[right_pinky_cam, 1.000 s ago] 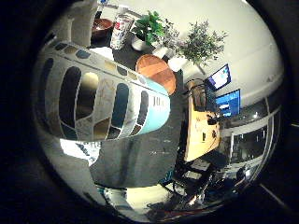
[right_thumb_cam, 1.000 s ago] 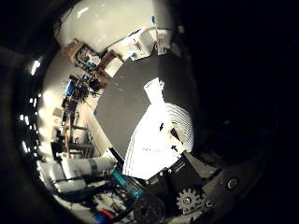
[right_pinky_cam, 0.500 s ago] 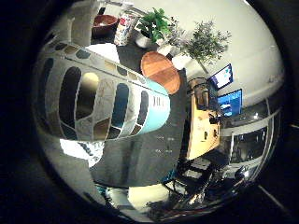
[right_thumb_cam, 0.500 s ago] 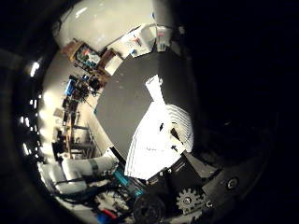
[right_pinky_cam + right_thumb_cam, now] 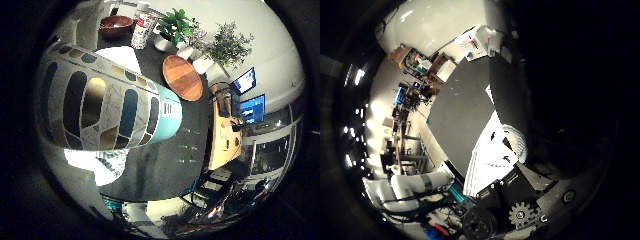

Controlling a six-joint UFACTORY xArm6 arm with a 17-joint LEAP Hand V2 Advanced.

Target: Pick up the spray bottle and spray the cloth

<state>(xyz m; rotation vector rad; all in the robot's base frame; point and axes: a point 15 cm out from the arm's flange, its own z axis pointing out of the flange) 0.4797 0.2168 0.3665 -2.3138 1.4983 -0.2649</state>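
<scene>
Spray bottle [image 5: 105,110] close against the palm, above dark table [image 5: 170,165]
White cloth [image 5: 492,155] at 6 o'clock below it; hand [image 5: 515,210] grasp cannot tell; bottle looks rigid, smooth, slippery: hold mid-body

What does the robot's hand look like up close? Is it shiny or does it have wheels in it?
In the thumb side view, the hand is made of blocky black parts, with a small pale toothed gear wheel and round screw heads. Next to it sits a teal piece. The arm behind is a fat white tube with a dark band around it.
</scene>
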